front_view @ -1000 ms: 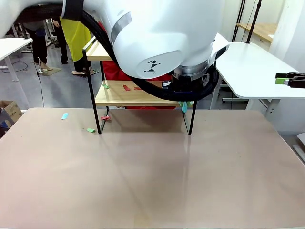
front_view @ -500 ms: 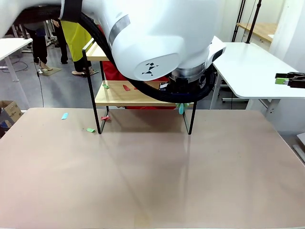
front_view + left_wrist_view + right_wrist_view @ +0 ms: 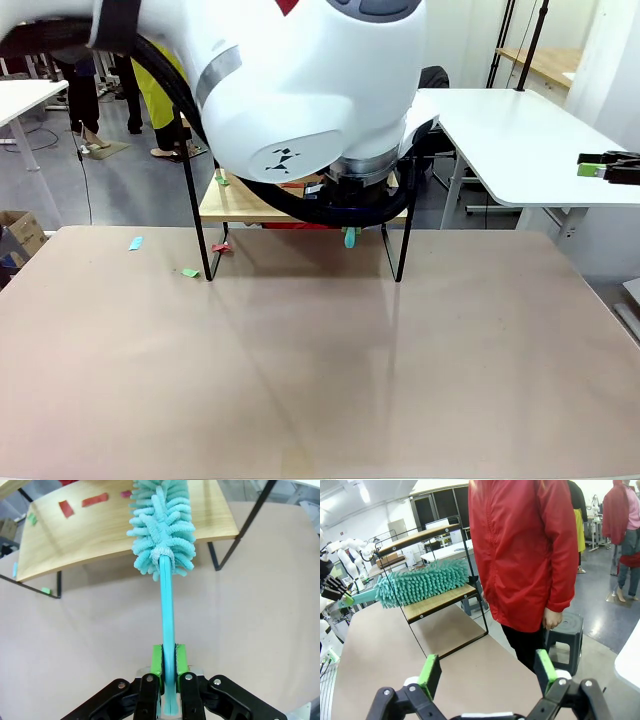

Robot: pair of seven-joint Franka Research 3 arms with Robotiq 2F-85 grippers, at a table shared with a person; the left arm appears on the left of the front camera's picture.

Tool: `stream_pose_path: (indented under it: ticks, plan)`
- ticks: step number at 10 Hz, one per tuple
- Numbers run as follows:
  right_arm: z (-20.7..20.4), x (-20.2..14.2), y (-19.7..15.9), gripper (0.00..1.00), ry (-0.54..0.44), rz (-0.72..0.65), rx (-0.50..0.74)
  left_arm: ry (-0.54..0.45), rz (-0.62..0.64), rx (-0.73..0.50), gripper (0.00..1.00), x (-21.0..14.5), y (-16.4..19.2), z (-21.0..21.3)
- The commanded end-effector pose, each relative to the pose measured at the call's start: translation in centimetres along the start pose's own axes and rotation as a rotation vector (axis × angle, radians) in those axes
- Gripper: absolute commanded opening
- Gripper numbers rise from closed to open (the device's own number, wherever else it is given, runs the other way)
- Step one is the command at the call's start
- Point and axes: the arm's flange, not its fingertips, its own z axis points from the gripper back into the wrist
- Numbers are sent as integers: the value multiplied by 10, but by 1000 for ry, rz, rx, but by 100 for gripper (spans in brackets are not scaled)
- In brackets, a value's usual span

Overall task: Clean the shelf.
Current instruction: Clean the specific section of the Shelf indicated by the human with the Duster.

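From the front view, my left arm (image 3: 300, 90) is big and close and hides a lot. Behind it, at 12 o'clock on the table (image 3: 320, 380), I see the shelf (image 3: 240, 200). A bit of the teal duster (image 3: 350, 237) pokes out under the arm. Small paper scraps lie on the table near the shelf's left leg, at about 10 o'clock: a teal one (image 3: 135, 243), a green one (image 3: 190, 272) and a red one (image 3: 221, 247).

The left wrist view shows me the grip. The left gripper (image 3: 169, 662) has its jaws squeezed on the duster's handle (image 3: 167, 625). The handle runs straight up to 12 o'clock, where the fluffy head (image 3: 162, 525) sits over the front edge of the lower board (image 3: 100, 540). Two red scraps (image 3: 95, 500) lie on that board at 11 o'clock. A green scrap (image 3: 32, 518) lies at its left end.

The right wrist view gives me the side look. The head lies between the two boards, low over the lower one, at 10 o'clock. I cannot tell if it presses on the wood. The right gripper (image 3: 487, 672) has its jaws wide apart with nothing in them. A person in a red jacket (image 3: 525, 545) stands at 1 o'clock, just beside the shelf.
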Motion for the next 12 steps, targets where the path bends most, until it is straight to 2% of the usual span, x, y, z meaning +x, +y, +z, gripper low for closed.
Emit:
stream_pose_path:
  ticks: [1, 6, 8, 12]
  plan:
    - [-1, 3, 1, 100, 1, 5, 2, -14, 32, 6, 13, -8, 24, 1]
    - [-1, 3, 1, 100, 1, 5, 2, 19, 41, 17, 13, -15, 83, -9]
    - [-1, 3, 1, 100, 1, 5, 2, 15, 61, 59, 13, -16, 110, -7]
    - [-1, 3, 1, 100, 1, 5, 2, 40, 57, 131, 13, -14, 141, -2]
